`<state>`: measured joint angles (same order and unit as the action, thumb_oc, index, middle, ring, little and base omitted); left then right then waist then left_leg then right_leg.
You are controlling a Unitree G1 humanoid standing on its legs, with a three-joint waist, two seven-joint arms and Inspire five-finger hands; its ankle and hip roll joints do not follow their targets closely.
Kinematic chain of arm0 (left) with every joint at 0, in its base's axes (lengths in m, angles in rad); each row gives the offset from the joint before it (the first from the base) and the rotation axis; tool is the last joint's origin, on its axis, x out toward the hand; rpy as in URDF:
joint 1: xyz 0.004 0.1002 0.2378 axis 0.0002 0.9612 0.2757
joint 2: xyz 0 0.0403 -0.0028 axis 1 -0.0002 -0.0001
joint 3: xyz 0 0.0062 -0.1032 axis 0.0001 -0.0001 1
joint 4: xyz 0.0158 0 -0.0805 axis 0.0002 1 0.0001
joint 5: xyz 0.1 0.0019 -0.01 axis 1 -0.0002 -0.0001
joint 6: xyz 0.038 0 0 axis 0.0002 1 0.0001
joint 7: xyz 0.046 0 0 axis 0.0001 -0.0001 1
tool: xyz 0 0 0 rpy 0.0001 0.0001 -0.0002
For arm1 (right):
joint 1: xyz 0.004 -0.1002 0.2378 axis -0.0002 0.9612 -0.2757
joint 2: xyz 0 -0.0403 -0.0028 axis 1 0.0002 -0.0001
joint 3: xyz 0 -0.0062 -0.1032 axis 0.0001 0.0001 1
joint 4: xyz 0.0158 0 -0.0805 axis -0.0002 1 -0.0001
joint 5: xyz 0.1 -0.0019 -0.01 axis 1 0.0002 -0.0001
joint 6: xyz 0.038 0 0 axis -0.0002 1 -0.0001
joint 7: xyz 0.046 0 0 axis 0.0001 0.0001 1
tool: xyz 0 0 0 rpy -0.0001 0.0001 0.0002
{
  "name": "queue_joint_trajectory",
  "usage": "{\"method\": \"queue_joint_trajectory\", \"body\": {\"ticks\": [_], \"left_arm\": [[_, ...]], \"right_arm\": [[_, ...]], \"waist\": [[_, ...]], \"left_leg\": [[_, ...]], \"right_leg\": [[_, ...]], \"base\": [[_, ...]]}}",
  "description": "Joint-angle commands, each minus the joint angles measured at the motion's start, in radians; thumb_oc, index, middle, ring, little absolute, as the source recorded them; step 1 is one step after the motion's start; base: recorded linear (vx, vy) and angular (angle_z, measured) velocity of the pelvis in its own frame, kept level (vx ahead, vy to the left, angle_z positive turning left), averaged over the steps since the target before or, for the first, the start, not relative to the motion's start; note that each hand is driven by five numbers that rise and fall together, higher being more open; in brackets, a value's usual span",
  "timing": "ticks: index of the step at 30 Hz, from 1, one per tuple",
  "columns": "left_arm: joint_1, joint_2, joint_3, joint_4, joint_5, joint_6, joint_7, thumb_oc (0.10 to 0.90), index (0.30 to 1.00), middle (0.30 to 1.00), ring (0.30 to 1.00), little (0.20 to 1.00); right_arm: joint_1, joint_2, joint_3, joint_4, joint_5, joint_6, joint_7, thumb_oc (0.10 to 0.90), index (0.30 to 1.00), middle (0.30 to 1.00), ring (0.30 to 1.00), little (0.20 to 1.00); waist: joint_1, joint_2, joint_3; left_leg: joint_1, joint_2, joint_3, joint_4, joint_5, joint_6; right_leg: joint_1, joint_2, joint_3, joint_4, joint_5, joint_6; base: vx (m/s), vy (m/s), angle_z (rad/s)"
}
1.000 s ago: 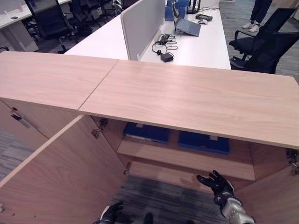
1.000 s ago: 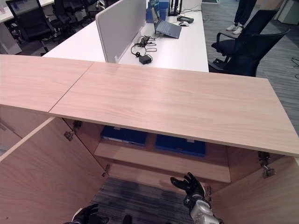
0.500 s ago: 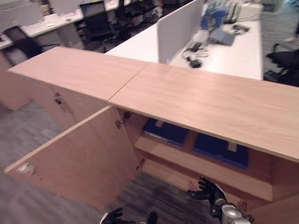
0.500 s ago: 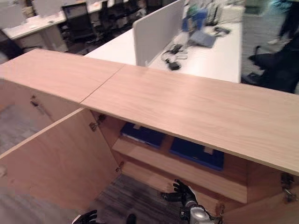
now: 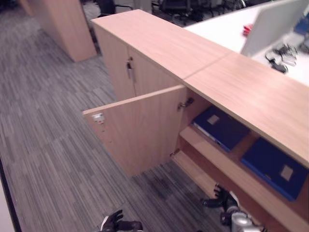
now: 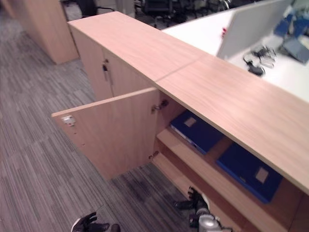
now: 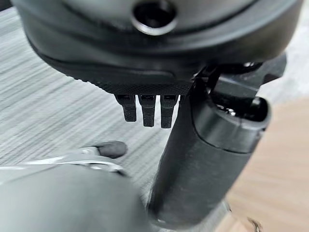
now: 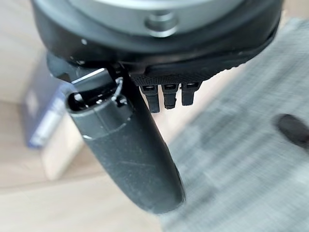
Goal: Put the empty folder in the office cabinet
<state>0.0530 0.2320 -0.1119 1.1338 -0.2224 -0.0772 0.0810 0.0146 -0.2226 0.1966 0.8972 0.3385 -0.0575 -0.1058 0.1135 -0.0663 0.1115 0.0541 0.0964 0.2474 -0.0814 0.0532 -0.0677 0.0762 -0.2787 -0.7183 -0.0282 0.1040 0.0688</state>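
A: Where are the folders?

B: I see two blue folders lying flat on the upper shelf (image 5: 227,162) of the open cabinet (image 5: 251,92). The left folder (image 5: 219,128) sits near the hinge side; the right folder (image 5: 275,166) is beside it, apart, with a pale label on its cover. I cannot tell which one is the empty one.

A: Door?

B: The door (image 5: 140,130) stands swung wide toward the carpet (image 5: 53,145), with its latch plate at the outer top corner. The neighbouring cabinet (image 5: 130,72) to the left is closed, with a dark handle on its front.

A: Right robot hand?

B: The right robot hand (image 5: 219,197) is low in front of the cabinet, under the shelf edge. My right wrist view shows its fingers (image 8: 166,96) straight and the thumb (image 8: 123,150) out, nothing held. A blue folder (image 8: 41,108) shows past it on the wood.

A: Left robot hand?

B: The left robot hand (image 5: 116,223) is down over the carpet, well apart from the cabinet. Its wrist view shows straight fingers (image 7: 147,108) and an extended thumb (image 7: 203,159), empty.

A: Beyond the cabinet?

B: A white surface (image 6: 285,67) with a grey divider panel (image 6: 246,29) and a tangle of cables and an adapter (image 6: 256,67).
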Motion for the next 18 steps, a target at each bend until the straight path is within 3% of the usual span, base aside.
{"method": "queue_joint_trajectory", "body": {"ticks": [1,5,7,8,10,11,12,13,14,15,16,18], "left_arm": [[-0.064,0.028,0.002,0.003,0.028,-0.032,0.027,0.8,0.9,0.9,0.9,0.9],[-0.055,0.063,0.024,0.0,0.036,-0.03,0.032,0.8,0.9,0.9,0.9,0.9],[-0.048,0.084,0.035,-0.012,0.031,-0.036,0.035,0.8,0.9,0.9,0.9,0.9],[-0.048,0.097,0.036,-0.018,0.024,-0.042,0.037,0.8,0.9,0.9,0.9,0.9],[-0.055,0.099,0.021,-0.039,0.014,-0.054,0.041,0.8,0.9,0.9,0.9,0.9],[-0.055,0.098,0.021,-0.039,0.014,-0.054,0.041,0.8,0.9,0.9,0.9,0.9],[-0.083,0.097,-0.008,-0.045,0.019,-0.066,0.043,0.8,0.9,0.9,0.9,0.9],[-0.084,0.097,-0.008,-0.045,0.019,-0.066,0.043,0.8,0.9,0.9,0.9,0.9],[-0.128,0.231,-0.438,-0.094,0.448,-0.17,-0.23,0.8,0.9,0.9,0.9,0.9],[-0.041,0.151,-0.181,-0.014,0.256,-0.06,-0.057,0.8,0.9,0.9,0.9,0.9],[-0.02,0.12,-0.095,-0.058,0.165,-0.099,-0.018,0.8,0.9,0.9,0.9,0.9],[-0.034,0.118,-0.031,-0.08,0.079,-0.096,0.0,0.8,0.9,0.9,0.9,0.9]], "right_arm": [[-0.106,-0.029,-0.025,-0.046,0.05,-0.055,-0.015,0.8,0.9,0.9,0.9,0.9],[-0.117,0.0,-0.032,-0.051,0.048,-0.049,-0.018,0.8,0.9,0.9,0.9,0.9],[-0.125,0.007,-0.032,-0.051,0.052,-0.05,-0.018,0.8,0.9,0.9,0.9,0.9],[-0.126,0.006,-0.029,-0.053,0.053,-0.053,-0.018,0.8,0.9,0.9,0.9,0.9],[-0.126,0.0,-0.017,-0.069,0.061,-0.058,-0.016,0.8,0.9,0.9,0.9,0.9],[-0.125,0.0,-0.017,-0.069,0.061,-0.058,-0.016,0.8,0.9,0.9,0.9,0.9],[-0.114,-0.017,-0.011,-0.068,0.067,-0.07,-0.022,0.8,0.9,0.9,0.9,0.9],[-0.115,-0.017,-0.011,-0.068,0.067,-0.07,-0.021,0.8,0.9,0.9,0.9,0.9],[-0.118,-0.056,0.016,-0.073,0.051,-0.09,0.029,0.8,0.9,0.9,0.9,0.9],[-0.077,-0.037,-0.02,-0.09,0.107,-0.089,0.023,0.8,0.9,0.9,0.9,0.9],[-0.07,-0.032,-0.035,-0.08,0.091,-0.104,0.017,0.8,0.9,0.9,0.9,0.9],[-0.063,-0.042,-0.04,-0.087,0.074,-0.115,-0.012,0.8,0.9,0.9,0.9,0.9]], "waist": [[0.034,0.071,-0.027],[0.046,0.065,-0.001],[0.045,0.069,0.017],[0.038,0.074,0.025],[0.009,0.081,0.027],[0.01,0.082,0.026],[-0.016,0.071,0.033],[-0.018,0.071,0.031],[-0.073,0.084,0.023],[-0.044,0.085,0.03],[-0.041,0.082,0.025],[-0.032,0.063,0.01]], "left_leg": [[-0.013,0.005,-0.061,0.003,-0.102,0.005],[0.015,-0.05,-0.076,-0.005,-0.142,0.056],[0.022,-0.067,-0.081,-0.006,-0.148,0.073],[0.022,-0.068,-0.095,-0.006,-0.145,0.078],[0.008,-0.07,-0.13,-0.006,-0.121,0.075],[0.008,-0.068,-0.129,-0.006,-0.122,0.075],[-0.001,-0.108,-0.208,-0.006,-0.111,0.073],[-0.004,-0.108,-0.21,-0.006,-0.109,0.073],[0.002,-0.12,-0.209,-0.006,-0.125,0.074],[-0.008,-0.125,-0.219,-0.006,-0.112,0.077],[-0.02,-0.125,-0.243,-0.006,-0.104,0.074],[-0.019,-0.127,-0.253,-0.006,-0.106,0.07]], "right_leg": [[0.026,-0.022,0.019,0.121,-0.155,0.059],[-0.018,-0.126,0.036,0.294,-0.093,0.116],[-0.065,-0.148,0.103,0.38,-0.05,0.151],[-0.088,-0.118,0.156,0.395,-0.069,0.148],[-0.147,0.013,0.296,0.353,-0.161,0.096],[-0.148,0.015,0.297,0.353,-0.161,0.095],[-0.126,0.118,0.378,0.217,-0.21,0.068],[-0.126,0.119,0.375,0.212,-0.206,0.068],[-0.126,0.133,0.417,0.209,-0.217,0.062],[-0.113,0.139,0.421,0.175,-0.207,0.055],[-0.112,0.146,0.428,0.152,-0.198,0.058],[-0.074,0.149,0.439,0.088,-0.178,0.061]], "base": [[0.04,0.296,0.3],[0.05,0.326,0.26],[0.0,0.223,0.11],[-0.02,0.159,0.07],[-0.06,0.081,0.09],[-0.03,0.052,0.42],[0.02,0.028,0.58],[0.07,0.098,0.61],[0.0,0.053,0.85],[-0.01,0.02,1.46],[-0.04,-0.075,1.32],[0.05,-0.096,0.23]]}}
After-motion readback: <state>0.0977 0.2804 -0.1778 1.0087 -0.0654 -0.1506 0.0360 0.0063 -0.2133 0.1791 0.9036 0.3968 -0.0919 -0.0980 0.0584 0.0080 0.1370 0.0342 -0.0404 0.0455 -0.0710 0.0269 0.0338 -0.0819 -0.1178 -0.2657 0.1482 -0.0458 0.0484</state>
